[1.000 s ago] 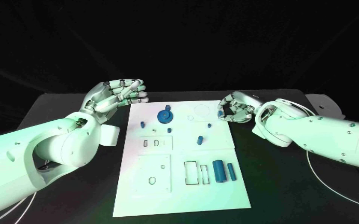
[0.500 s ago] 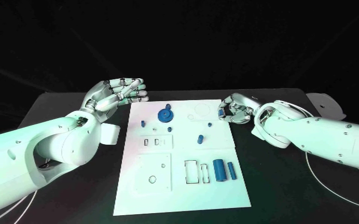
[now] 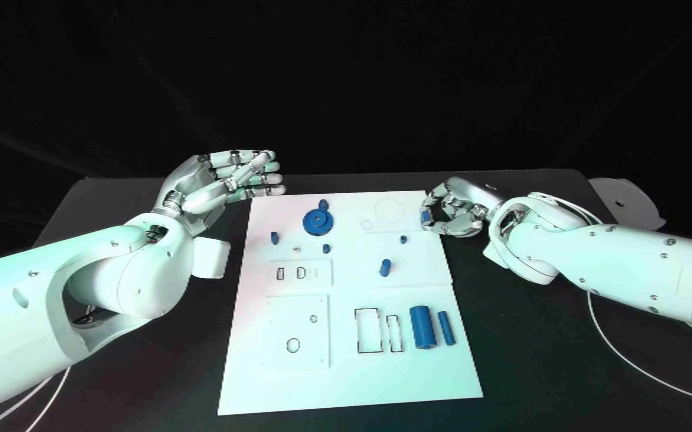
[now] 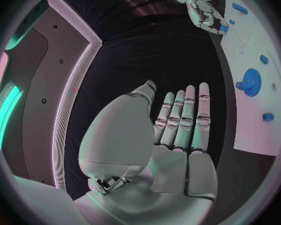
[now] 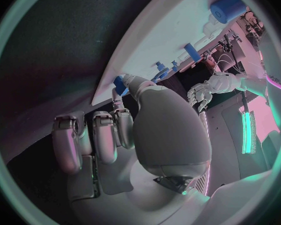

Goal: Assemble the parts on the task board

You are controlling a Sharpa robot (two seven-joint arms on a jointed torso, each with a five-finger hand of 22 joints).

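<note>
black table (image 3: 130, 212), white task board (image 3: 361, 362) at centre with blue parts still loose on it.
my right hand (image 3: 453, 208) pinches a small blue part (image 5: 120, 83) at the board's far right corner; it looks light, stiff and slick, so i'd hold its sides. gear (image 3: 316, 222) and cylinders (image 3: 423, 328) lie on the board. left hand (image 3: 224, 180) hovers beside the board's far left corner, fingers nearly straight, holding nothing.

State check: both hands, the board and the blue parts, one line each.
left hand: part open, fingers side by side, holds nothing, off the board's far left corner
right hand: pinches a small blue part at the board's far right edge
task board: flat on the table
blue gear: lying on the board
two blue cylinders: lying side by side on the board
</note>
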